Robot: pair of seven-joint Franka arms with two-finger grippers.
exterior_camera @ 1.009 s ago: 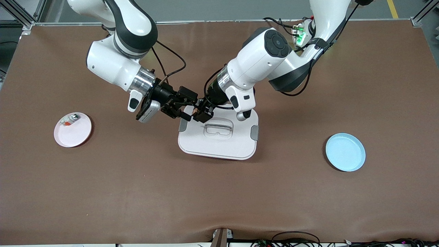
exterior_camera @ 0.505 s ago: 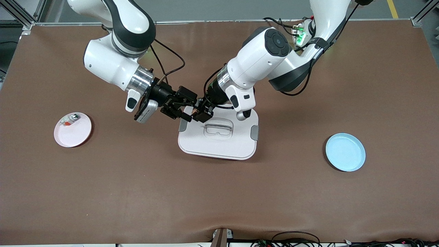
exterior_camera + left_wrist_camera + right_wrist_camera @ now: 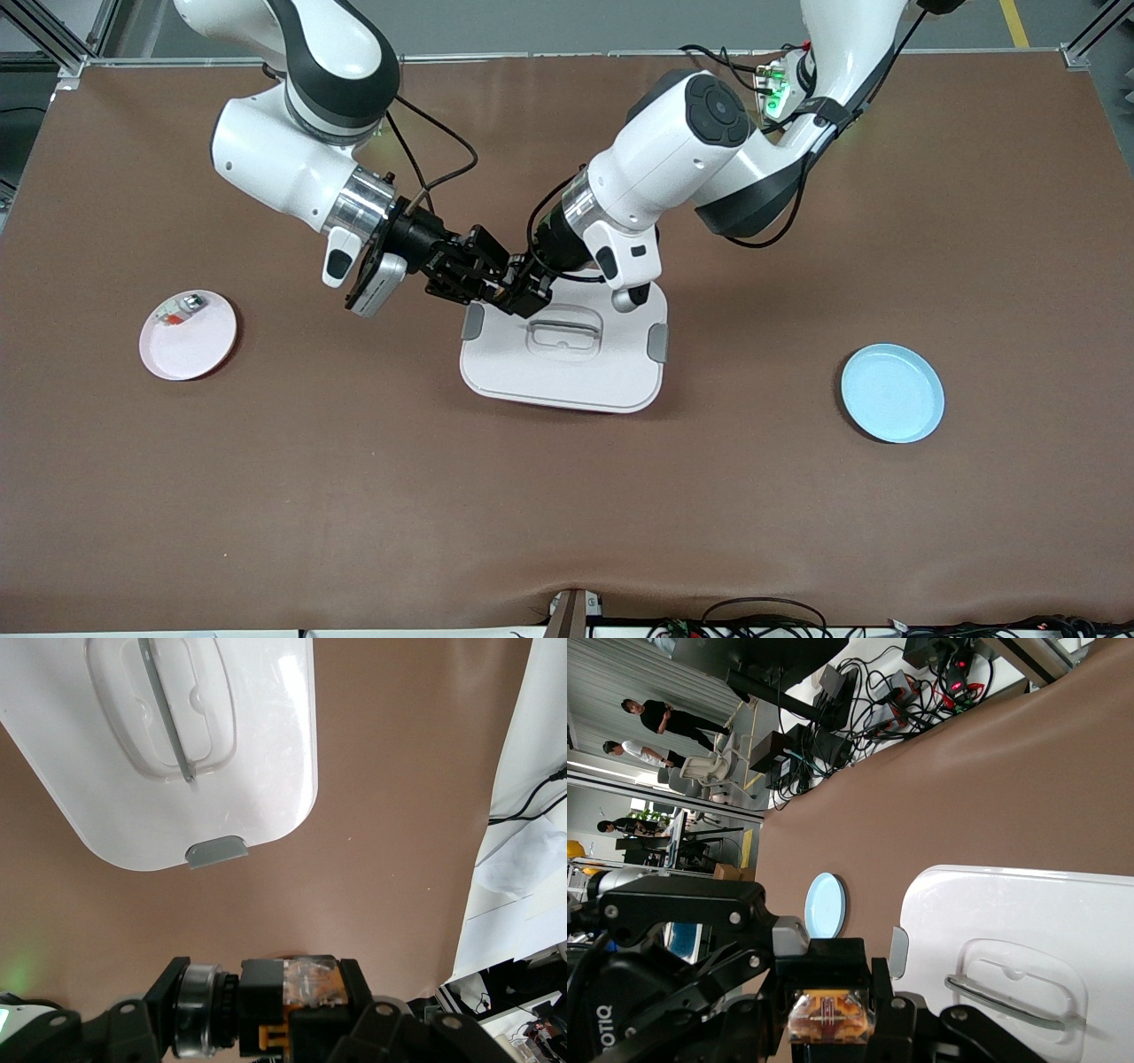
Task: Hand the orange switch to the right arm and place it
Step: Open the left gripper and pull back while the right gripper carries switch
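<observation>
Right now the right gripper [image 3: 483, 282] and left gripper [image 3: 518, 291] meet over the white lid's [image 3: 567, 368] edge, both clamped on the orange switch [image 3: 830, 1017]. Best the left lets go only once the right's pinch is square. From the front the switch is buried between black fingers; only the wrist views show it

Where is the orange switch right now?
The orange switch is up in the air, clamped between the left gripper and the right gripper, which meet over the edge of the white lid in the middle of the table.
</observation>
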